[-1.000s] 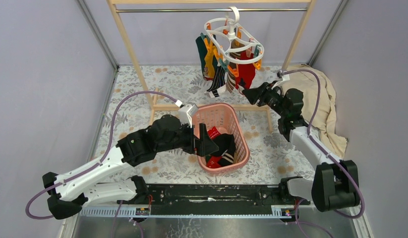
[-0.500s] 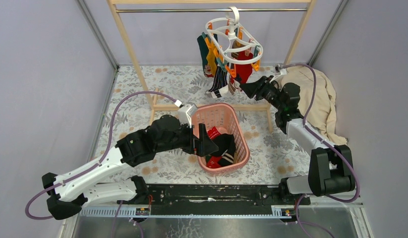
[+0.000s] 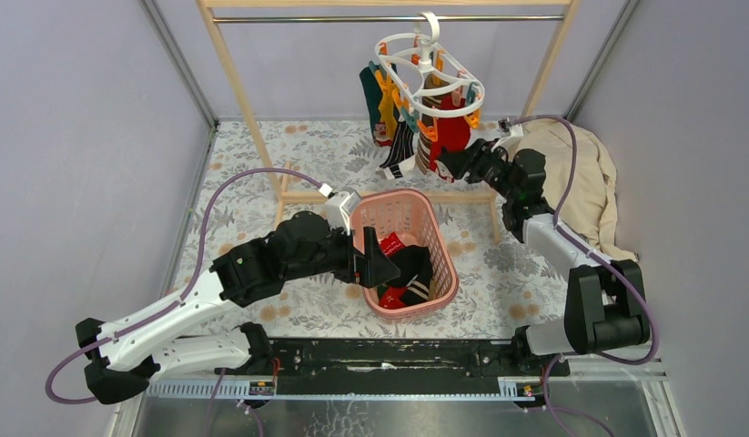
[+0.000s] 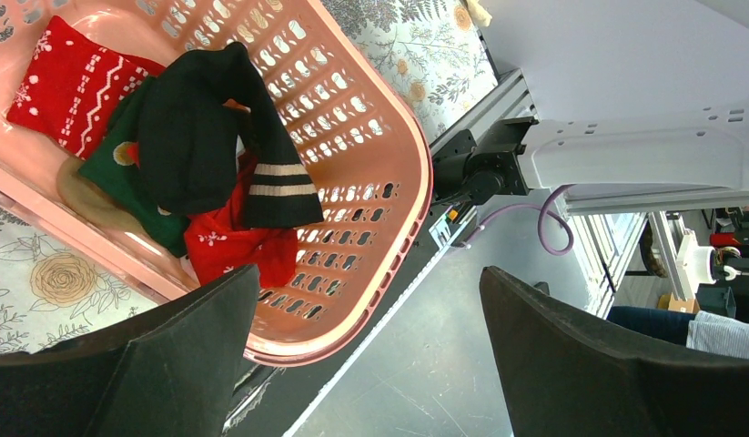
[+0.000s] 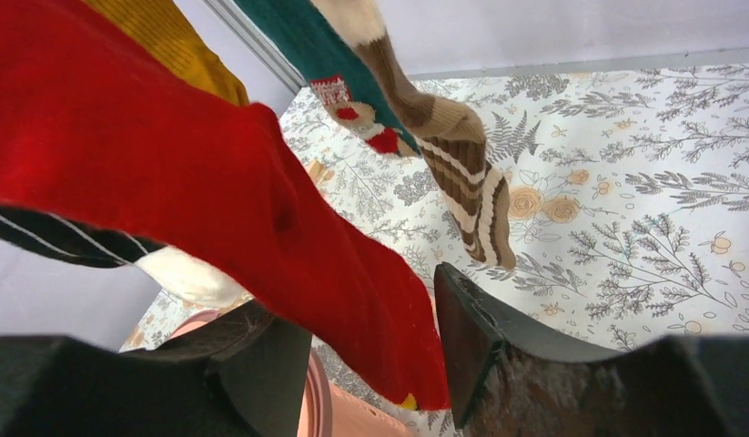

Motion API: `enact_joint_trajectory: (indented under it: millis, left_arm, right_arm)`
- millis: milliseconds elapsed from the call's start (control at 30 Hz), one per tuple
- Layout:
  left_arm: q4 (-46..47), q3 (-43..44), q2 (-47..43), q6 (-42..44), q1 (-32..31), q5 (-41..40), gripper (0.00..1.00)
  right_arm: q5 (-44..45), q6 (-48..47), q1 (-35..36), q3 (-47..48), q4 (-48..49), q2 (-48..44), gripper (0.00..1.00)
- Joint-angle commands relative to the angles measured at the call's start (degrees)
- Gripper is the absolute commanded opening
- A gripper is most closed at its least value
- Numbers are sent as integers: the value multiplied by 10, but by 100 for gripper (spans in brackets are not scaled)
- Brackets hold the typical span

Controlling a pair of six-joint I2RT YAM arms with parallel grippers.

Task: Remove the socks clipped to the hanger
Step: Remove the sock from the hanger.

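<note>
Red sock (image 5: 261, 209) hangs below the hanger (image 3: 429, 62), toe btwn our right gripper's (image 5: 370, 305) half-open jaws, unpinched. If we pinch shallow, it slips; if we yank, hanger swings w/ other socks. Left gripper (image 4: 369, 273) gapes empty, well below hanger.

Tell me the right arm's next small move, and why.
Probably close the right pincer on the red sock. In the wrist view the sock hangs between the open fingers, not yet gripped, and the overhead view shows it hanging from the hanger.
</note>
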Motion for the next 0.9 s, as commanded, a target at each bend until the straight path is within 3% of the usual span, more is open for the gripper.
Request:
enact_joint_trajectory:
  millis: [0, 200, 333, 633, 867]
  left_arm:
    - [22, -6, -9, -2, -4, 6, 99]
    - [23, -6, -6, -3, -4, 5, 99]
    - [23, -5, -7, -5, -4, 6, 99]
    - [41, -13, -19, -14, -4, 12, 99]
    - [92, -12, -5, -18, -4, 40, 99]
  right_arm:
    - [0, -14, 11, 32, 21, 16, 54]
    - [-12, -6, 16, 30, 22, -3, 15]
    - [-5, -14, 16, 38, -19, -43, 4]
    - [80, -46, 16, 48, -183, -183, 2]
    - [97, -66, 16, 66, -332, -301, 1]
